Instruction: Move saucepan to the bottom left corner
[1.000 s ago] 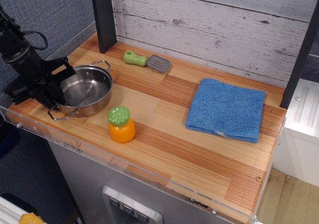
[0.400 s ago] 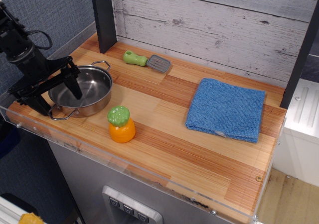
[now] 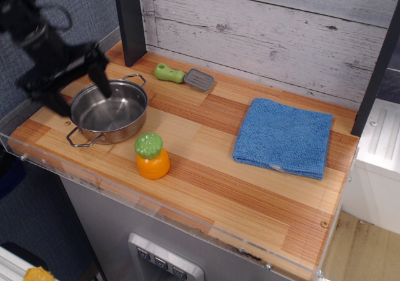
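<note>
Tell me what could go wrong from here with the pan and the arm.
The gripper is open and blurred above the saucepan, one finger over the bowl; a careless sideways swing could clip the rim and shove the pan. The saucepan sits near the table's front edge, so a push that way might slide it into the clear rim. The orange toy stands close and could topple.

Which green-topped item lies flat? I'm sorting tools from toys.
The green-handled spatula near the back wall lies flat; the orange toy with green top stands upright.
</note>
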Robot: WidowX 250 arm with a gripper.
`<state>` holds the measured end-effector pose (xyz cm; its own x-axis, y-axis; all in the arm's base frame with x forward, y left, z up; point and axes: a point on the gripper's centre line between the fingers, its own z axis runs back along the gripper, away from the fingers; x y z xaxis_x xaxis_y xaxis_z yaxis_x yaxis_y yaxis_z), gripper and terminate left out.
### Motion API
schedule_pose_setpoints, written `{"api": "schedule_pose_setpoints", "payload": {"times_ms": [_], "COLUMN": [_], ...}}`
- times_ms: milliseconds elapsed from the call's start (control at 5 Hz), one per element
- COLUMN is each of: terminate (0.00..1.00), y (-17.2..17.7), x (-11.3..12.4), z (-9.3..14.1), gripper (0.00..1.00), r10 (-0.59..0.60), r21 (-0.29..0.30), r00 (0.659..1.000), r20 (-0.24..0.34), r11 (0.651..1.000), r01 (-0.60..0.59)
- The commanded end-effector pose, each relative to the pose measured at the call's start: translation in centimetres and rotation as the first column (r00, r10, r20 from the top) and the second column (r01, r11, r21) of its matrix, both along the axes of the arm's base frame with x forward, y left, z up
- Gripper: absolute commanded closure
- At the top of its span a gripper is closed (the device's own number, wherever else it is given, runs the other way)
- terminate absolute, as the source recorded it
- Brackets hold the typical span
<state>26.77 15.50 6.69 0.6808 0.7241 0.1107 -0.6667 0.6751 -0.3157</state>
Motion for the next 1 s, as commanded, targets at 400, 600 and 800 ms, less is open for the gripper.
{"api": "schedule_pose_setpoints", "payload": {"times_ms": [400,600,800], "terminate": [0.00,0.00,1.00], "y": [-4.9,-4.9,-4.9], "x": [1.6,1.6,1.6], "z": [7.2,7.2,7.2], "gripper": [0.00,0.00,0.00], "r10": [-0.155,-0.155,-0.155], "r21": [0.080,0.080,0.080], "r00": [0.982,0.982,0.982], "r20": [0.107,0.107,0.107], "r11": [0.986,0.986,0.986], "r01": [0.147,0.147,0.147]}}
